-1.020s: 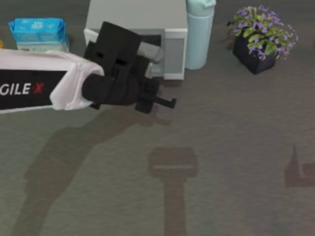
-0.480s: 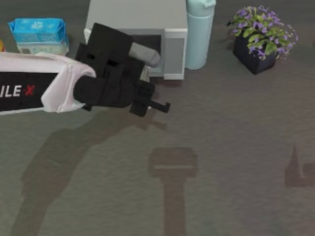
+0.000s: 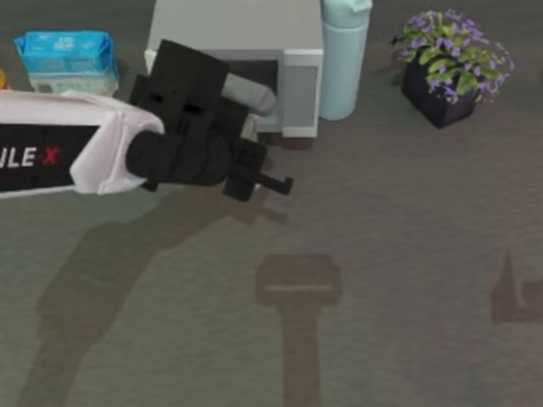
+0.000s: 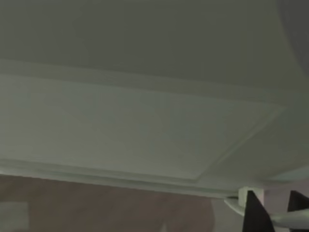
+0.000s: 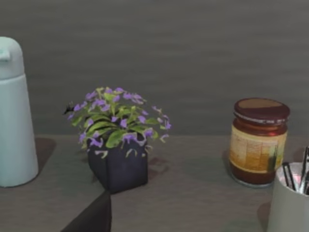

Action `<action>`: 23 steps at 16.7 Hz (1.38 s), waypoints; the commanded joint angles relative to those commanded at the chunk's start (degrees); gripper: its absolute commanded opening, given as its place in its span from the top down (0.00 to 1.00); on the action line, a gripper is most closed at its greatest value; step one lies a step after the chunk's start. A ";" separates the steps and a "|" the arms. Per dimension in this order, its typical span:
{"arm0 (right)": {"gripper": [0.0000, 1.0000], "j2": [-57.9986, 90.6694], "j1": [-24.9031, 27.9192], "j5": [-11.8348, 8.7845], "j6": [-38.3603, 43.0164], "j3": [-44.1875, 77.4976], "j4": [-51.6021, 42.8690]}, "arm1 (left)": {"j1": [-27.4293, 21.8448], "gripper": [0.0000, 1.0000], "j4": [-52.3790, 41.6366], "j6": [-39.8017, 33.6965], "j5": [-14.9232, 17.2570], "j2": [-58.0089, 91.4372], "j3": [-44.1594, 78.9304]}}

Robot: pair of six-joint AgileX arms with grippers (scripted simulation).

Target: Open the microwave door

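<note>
Microwave [image 3: 237,21] at the back of the table [image 3: 407,254], a bit left of the middle, front turned toward the arms. Pale blue bottle [image 3: 344,59] touching or just beside its right side, flower pot [image 3: 454,64] farther right, blue pack [image 3: 66,55] off to the left.

Door [image 4: 120,121] swung partly out from the front, filling most of the left wrist view. Looks partly open, but hard to be sure how far, with the big black wrist in the way from above.

Left gripper [image 4: 273,210] down low, right at the front of the microwave. Reaching in from the left so as to meet the handle [image 4: 279,220] side-on. Two dark fingers [image 4: 253,212] standing one on each side of the thin silver bar, closed in on it. Held that way for a good reason: no other part of the door to grab, and a bar caught between two fingers cannot slide out sideways.

Likely step in hand: pulling the door out and around on its hinge. Best done in a curve, not a straight tug, or else a slipped grip or a dragged microwave. Bottle near enough to get bumped if the box shifts.

Right arm out of the top view, parked on the right side, looking at the flower pot and a brown jar [image 5: 258,142].
</note>
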 joint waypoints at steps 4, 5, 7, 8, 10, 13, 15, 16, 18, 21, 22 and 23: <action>0.00 0.00 0.00 0.00 0.00 0.00 0.00 | 0.00 1.00 0.00 0.00 0.00 0.00 0.00; 0.00 0.00 0.00 0.00 0.00 0.00 0.00 | 0.00 1.00 0.00 0.00 0.00 0.00 0.00; 0.00 0.00 0.00 0.00 0.00 0.00 0.00 | 0.00 1.00 0.00 0.00 0.00 0.00 0.00; 0.00 0.00 0.00 0.00 0.00 0.00 0.00 | 0.00 1.00 0.00 0.00 0.00 0.00 0.00; 0.00 0.00 0.00 0.00 0.00 0.00 0.00 | 0.00 1.00 0.00 0.00 0.00 0.00 0.00; 0.00 0.00 0.00 0.00 0.00 0.00 0.00 | 0.00 1.00 0.00 0.00 0.00 0.00 0.00; 0.00 0.00 0.00 0.00 0.00 0.00 0.00 | -0.45 1.00 -0.04 -0.31 0.46 0.06 0.13; 0.00 0.00 0.00 0.00 0.00 0.00 0.00 | -0.38 1.00 -0.06 -0.19 0.55 0.03 0.04; 0.00 0.00 0.00 0.00 0.00 0.00 0.00 | 0.12 1.00 -0.09 0.91 1.27 -0.34 -0.57; 0.00 0.00 0.00 0.00 0.00 0.00 0.00 | 1.00 1.00 0.17 2.71 2.57 -1.25 -1.26; 0.00 0.00 0.00 0.00 0.00 0.00 0.00 | 1.31 1.00 0.17 3.41 3.05 -1.46 -1.60; 0.00 0.00 0.00 0.00 0.00 0.00 0.00 | 1.61 1.00 0.13 3.97 3.45 -1.61 -1.95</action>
